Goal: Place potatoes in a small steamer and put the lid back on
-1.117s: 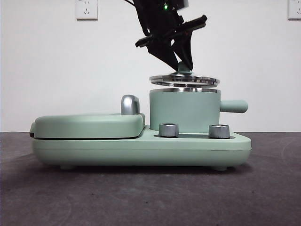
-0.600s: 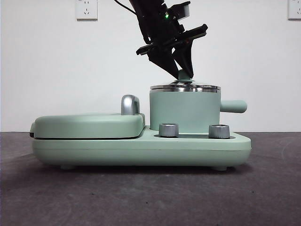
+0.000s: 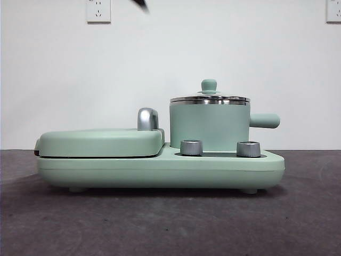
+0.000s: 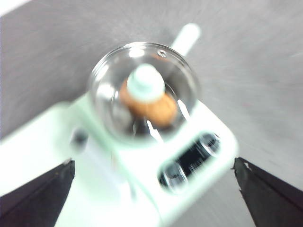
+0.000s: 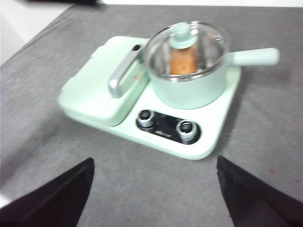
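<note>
Gone from above the pot is the dark arm that pinched the lid's knob half a second ago; only a small black tip shows at the top edge of the front view, and the lid that hung just over the pot a second ago now sits flat on its rim.

One small steamer [image 3: 209, 126], a mint-green cylinder with a steel rim and one stubby side handle pointing right in the front view, stands on the right part of a single mint-green cooker base [image 3: 160, 169] on the dark table [image 3: 160, 224]. One lid [image 3: 209, 98], clear glass with a steel rim and one small green knob, rests closed on the pot. Through the glass, both wrist views show one orange-brown potato [image 5: 183, 60] lying inside the pot. One flat green griddle cover [image 3: 100, 142] with one chrome handle [image 3: 147, 118] fills the left part of the base. Two silver dials [image 3: 191, 147] sit on the base in front of the pot. Two white wall sockets [image 3: 98, 10] show at the top corners of the wall.

The left end effector [image 4: 154, 189] hangs above the pot, looking down on the lid; its two black jaws stand wide apart, holding and touching nothing. That view is blurred. The right end effector [image 5: 154, 189] hangs well back from the cooker, over bare table; its jaws are also spread wide and empty.
</note>
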{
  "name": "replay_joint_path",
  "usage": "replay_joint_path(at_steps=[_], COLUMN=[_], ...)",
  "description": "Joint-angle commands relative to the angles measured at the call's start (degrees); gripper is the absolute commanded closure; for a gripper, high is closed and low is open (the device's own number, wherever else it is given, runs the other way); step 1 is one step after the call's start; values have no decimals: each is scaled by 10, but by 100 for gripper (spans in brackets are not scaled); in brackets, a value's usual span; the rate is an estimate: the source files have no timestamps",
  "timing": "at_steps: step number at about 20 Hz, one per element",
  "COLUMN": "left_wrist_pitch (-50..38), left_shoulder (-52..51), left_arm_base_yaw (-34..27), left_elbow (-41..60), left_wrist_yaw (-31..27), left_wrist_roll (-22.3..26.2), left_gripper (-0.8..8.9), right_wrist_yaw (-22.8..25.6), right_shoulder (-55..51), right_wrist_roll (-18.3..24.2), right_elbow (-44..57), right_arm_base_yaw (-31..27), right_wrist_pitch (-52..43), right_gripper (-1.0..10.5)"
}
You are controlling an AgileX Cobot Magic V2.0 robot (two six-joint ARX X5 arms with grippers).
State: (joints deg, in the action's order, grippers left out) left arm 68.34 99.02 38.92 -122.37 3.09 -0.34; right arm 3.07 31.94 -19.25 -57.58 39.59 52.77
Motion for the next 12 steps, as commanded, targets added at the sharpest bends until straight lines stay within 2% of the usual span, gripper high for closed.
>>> replay_joint_path(at_steps=[1, 2, 4, 5, 6, 8, 9, 10, 11, 12], left_wrist_pitch=[30, 17, -35, -77, -101, -153, -179, -206, -227, -246], left_shoulder=[-63, -117, -231, -299, -334, -407, -440, -472, -496, -520], left_arm_base_yaw=[6, 6, 9, 11, 12, 13, 13, 12, 12, 11], left_elbow=[60, 124, 275, 367, 412, 505, 549, 588, 619, 649], left_wrist_yaw=[1, 1, 1, 1, 1, 1, 1, -2, -7, -20], left_wrist_roll=[-34, -37, -60, -86, -96, -101, -100, -100, -101, -100], left_gripper=[233, 251, 355, 431, 489, 656, 782, 799, 800, 799], right_wrist_yaw=[-33, -45, -48, -47, -47, -46, -46, -46, -45, -43], right_shoulder=[22, 30, 45, 52, 56, 63, 66, 69, 71, 73], right_wrist_roll=[20, 21, 22, 22, 22, 24, 27, 34, 42, 43], right_elbow=[-3, -3, -3, -3, -3, -3, -3, -3, -3, -3], right_arm_base_yaw=[5, 5, 5, 5, 5, 5, 5, 5, 5, 4], right_wrist_pitch=[-12, -12, -12, -12, -13, -14, -15, -15, -17, -19], right_gripper=[536, 536, 536, 536, 536, 557, 691, 957, 914, 927])
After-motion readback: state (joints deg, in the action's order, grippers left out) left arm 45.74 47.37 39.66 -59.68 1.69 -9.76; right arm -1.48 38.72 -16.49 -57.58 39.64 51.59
